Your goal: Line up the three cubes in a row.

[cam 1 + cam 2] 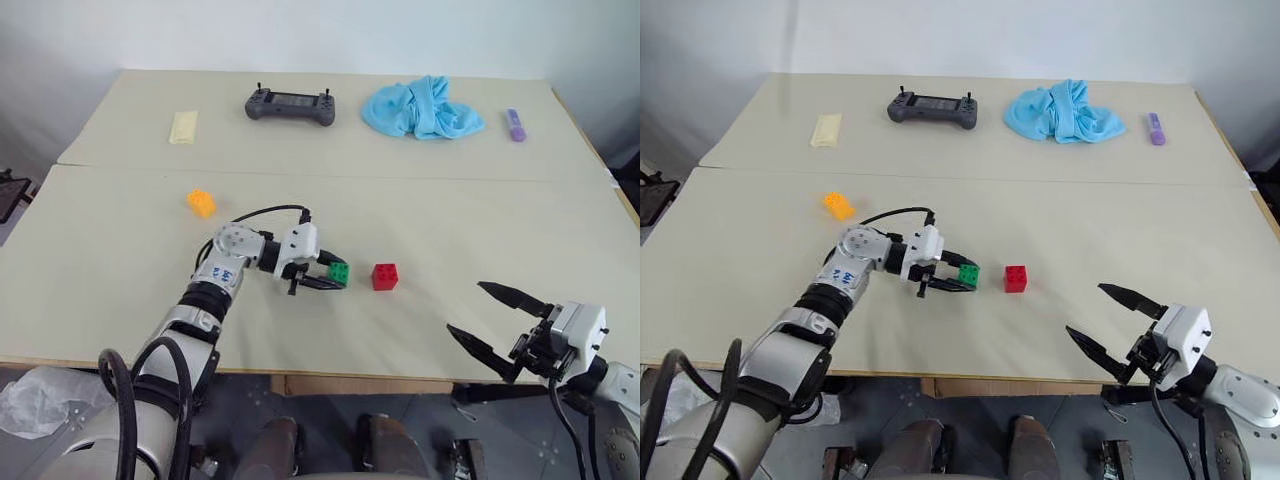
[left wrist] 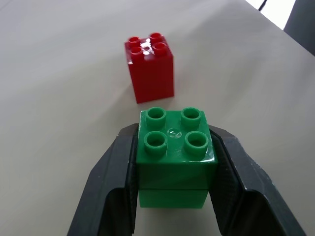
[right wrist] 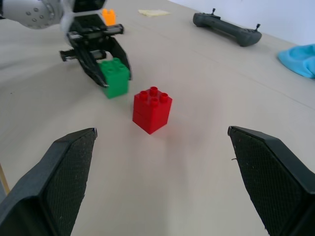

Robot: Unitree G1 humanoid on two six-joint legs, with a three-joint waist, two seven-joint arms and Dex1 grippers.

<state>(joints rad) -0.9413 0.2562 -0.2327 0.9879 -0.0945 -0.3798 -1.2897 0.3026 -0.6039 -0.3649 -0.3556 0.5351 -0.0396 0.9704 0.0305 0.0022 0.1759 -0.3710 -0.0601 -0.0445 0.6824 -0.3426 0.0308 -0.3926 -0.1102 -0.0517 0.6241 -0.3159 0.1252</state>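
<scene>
My left gripper [image 1: 330, 277] is shut on the green cube [image 1: 340, 272], near the middle of the table. Its black fingers [image 2: 110, 182] press both sides of the green cube [image 2: 173, 152]. A little to its right stands the red cube [image 1: 385, 276], upright and apart from the green one [image 3: 114, 76]. The orange cube [image 1: 201, 203] lies further back on the left. My right gripper [image 1: 500, 322] hangs open over the table's front right edge, pointing toward the red cube [image 3: 152, 109], with nothing between its fingers.
At the back of the table [image 1: 120, 290] lie a pale yellow flat bar [image 1: 183, 127], a grey handheld controller [image 1: 290, 105], a crumpled blue cloth [image 1: 422, 110] and a small purple object [image 1: 516, 124]. A seam crosses the tabletop behind the cubes.
</scene>
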